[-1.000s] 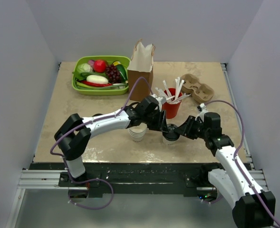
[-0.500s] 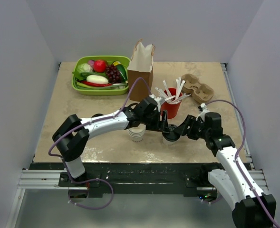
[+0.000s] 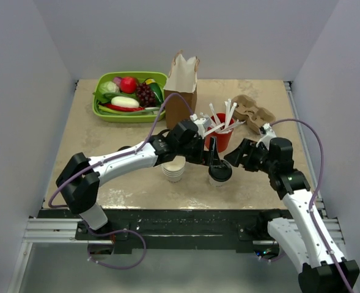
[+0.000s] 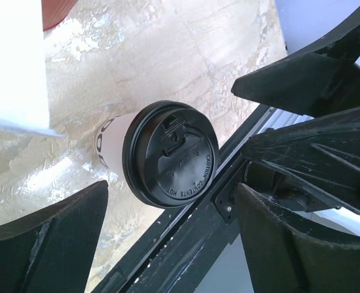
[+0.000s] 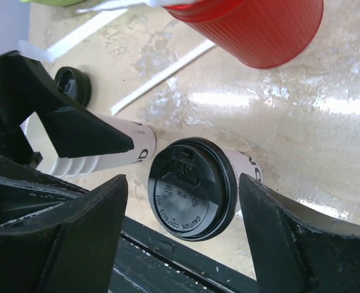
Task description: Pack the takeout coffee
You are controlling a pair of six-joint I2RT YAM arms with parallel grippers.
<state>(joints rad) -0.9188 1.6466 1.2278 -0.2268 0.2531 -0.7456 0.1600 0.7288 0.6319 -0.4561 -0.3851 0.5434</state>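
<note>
Right now the coffee (image 3: pixel 219 171) stands up straight on the table (image 3: pixel 102 141), near the front edge and just beside the cup stack (image 3: pixel 175 170). Its black lid looks pushed on all the way round and faces up. The side is white with dark print. It looks light and easy to tip.

Both grippers hang over it. The left gripper (image 3: pixel 211 160) is right above the lid, with its fingers spread wide. The right gripper (image 3: pixel 236 156) is just to the cup's right, also wide and holding nothing. The left one looks nearer, but I think the right one should close next. The bag (image 3: pixel 183 85) waits at the back.
</note>
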